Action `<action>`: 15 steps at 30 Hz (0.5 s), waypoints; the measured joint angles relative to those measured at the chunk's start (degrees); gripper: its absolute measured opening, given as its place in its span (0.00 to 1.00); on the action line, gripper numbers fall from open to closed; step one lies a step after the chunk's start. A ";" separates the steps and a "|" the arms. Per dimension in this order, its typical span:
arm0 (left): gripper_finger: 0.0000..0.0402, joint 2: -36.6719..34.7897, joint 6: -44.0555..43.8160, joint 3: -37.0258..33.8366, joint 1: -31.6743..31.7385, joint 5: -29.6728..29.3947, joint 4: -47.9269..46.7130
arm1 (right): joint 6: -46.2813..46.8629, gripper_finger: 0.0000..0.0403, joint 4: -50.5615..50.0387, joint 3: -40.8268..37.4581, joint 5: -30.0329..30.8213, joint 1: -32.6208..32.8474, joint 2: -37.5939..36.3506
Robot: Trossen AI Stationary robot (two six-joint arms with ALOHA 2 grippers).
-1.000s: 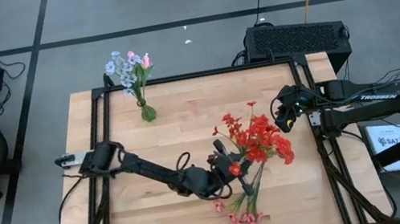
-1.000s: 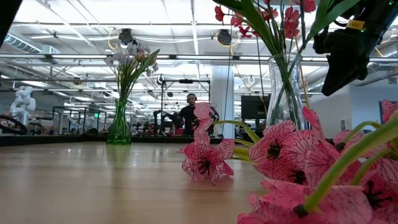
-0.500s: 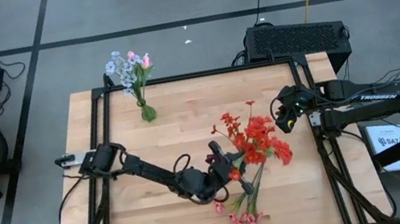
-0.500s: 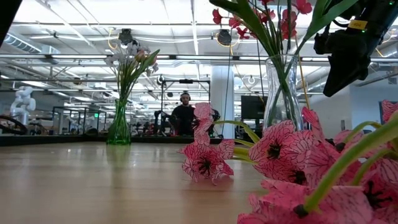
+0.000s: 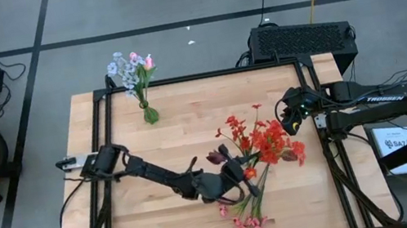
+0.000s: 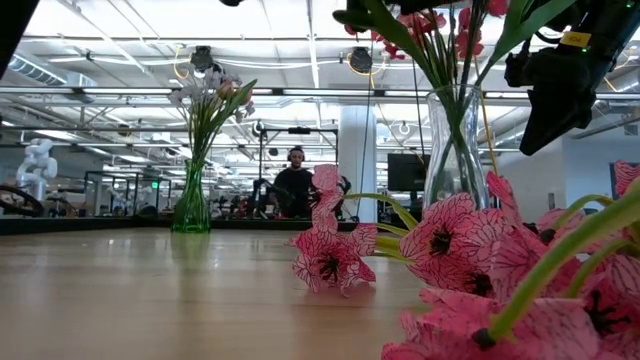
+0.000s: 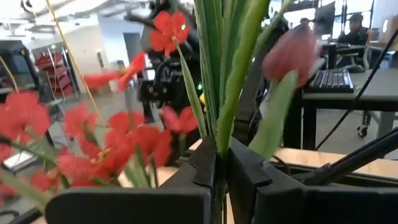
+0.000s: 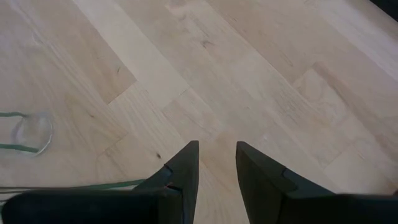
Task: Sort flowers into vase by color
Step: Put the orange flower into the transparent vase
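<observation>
Right, nearest first: two pink sprays lie flat by the near edge of the table, loose and unsorted, one a little farther in than the other.

Just past them is my left end effector, pinched narrow on the green stems of two dark maroon tulips. The blooms stand above my fingers, right up against the red flowers.

Those reds sit in the clear vase, one of two vases on the table. I can't count the red stems; they overlap too much.

Off at the table's right edge, my right end effector hangs over bare wood, its fingers slightly apart with nothing between them.

Far corner: the green vase, holding a pale blue-white bunch with one pink bloom.

Against a second ago, my left end effector has come down a little with the tulips. My right arm has not budged. Pink sprays and green vase are where they were.
</observation>
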 joint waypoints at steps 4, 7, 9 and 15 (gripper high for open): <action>0.08 -0.02 -3.83 0.00 0.60 -0.48 -2.23 | 0.00 0.24 0.01 0.00 0.00 -0.01 0.00; 0.12 -0.04 -6.11 0.00 0.95 -0.74 -1.96 | 0.00 0.24 0.01 0.00 0.00 0.00 -0.01; 0.15 -0.04 -6.22 0.00 0.96 -0.74 -2.05 | 0.00 0.24 0.00 0.00 0.00 -0.02 -0.02; 0.27 -0.04 -6.24 0.00 0.77 -0.76 -2.43 | 0.00 0.24 0.02 0.00 0.00 0.00 -0.01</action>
